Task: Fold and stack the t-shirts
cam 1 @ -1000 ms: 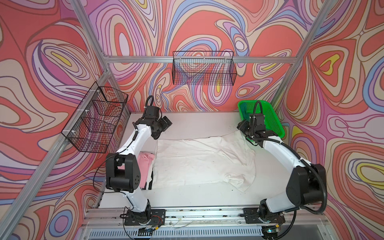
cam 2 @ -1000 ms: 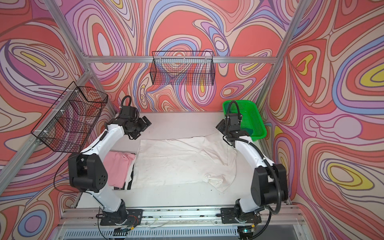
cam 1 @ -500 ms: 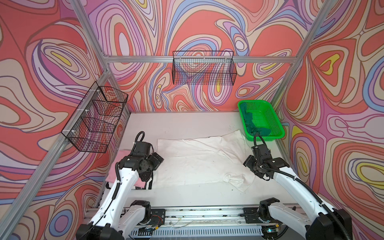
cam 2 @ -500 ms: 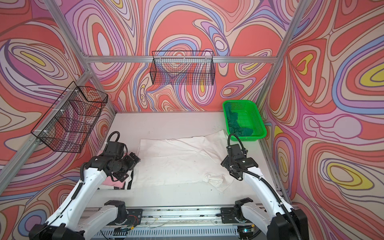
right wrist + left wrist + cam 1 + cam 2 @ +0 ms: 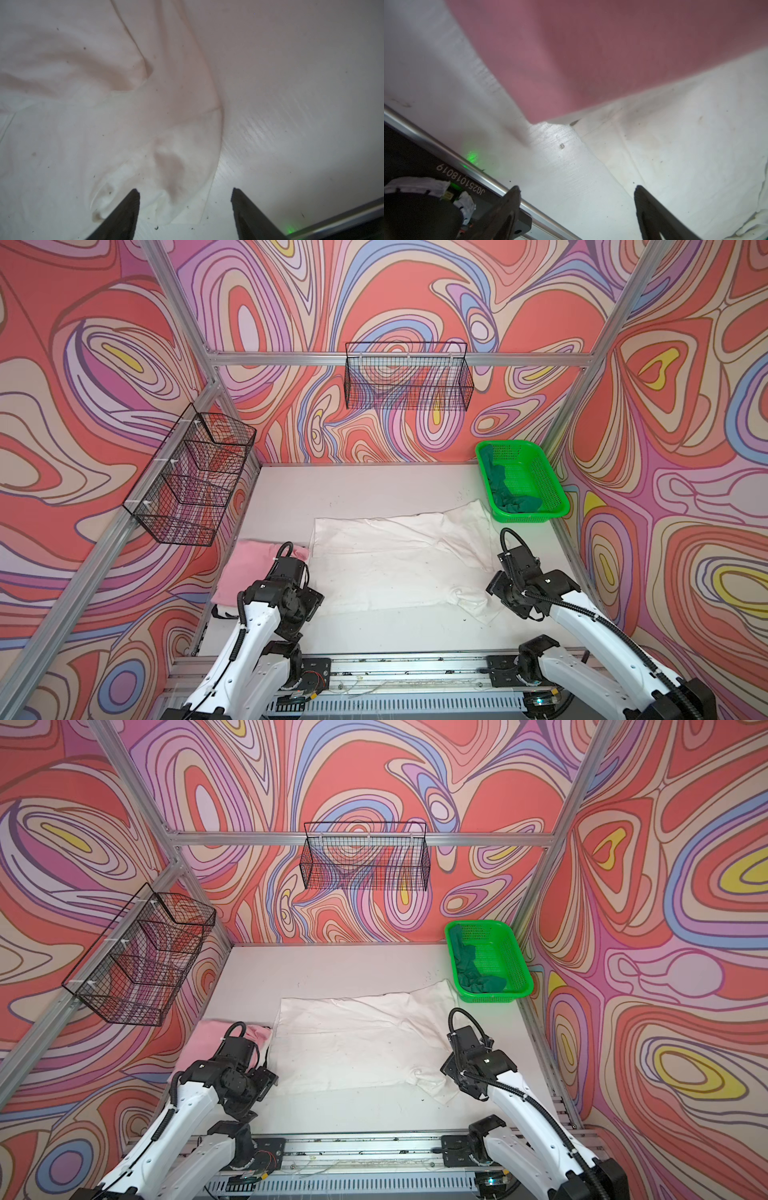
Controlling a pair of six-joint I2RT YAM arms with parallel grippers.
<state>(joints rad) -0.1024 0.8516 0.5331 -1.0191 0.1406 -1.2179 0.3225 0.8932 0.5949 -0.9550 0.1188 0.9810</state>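
Note:
A large white t-shirt (image 5: pixel 399 564) (image 5: pixel 357 1040) lies spread flat mid-table. Left of it rests a folded pink t-shirt (image 5: pixel 245 568) (image 5: pixel 203 1040) (image 5: pixel 591 52). A dark green t-shirt (image 5: pixel 505 489) (image 5: pixel 469 965) sits crumpled in the basket. My left gripper (image 5: pixel 576 192) (image 5: pixel 309 603) hangs open over bare table by the white shirt's near left corner (image 5: pixel 685 135), holding nothing. My right gripper (image 5: pixel 185 193) (image 5: pixel 505 593) is open just above the white shirt's rumpled near right sleeve (image 5: pixel 166 166), with the sleeve's edge between its fingers' line but not pinched.
A bright green perforated basket (image 5: pixel 540 472) (image 5: pixel 505 952) stands at the back right. Black wire baskets hang on the back wall (image 5: pixel 407 381) and the left wall (image 5: pixel 191 481). An aluminium rail (image 5: pixel 395 668) (image 5: pixel 446 153) runs along the table's front edge.
Both arms have drawn back from the white shirt's far edge to its near corners and lowered. The white shirt lies about as before.

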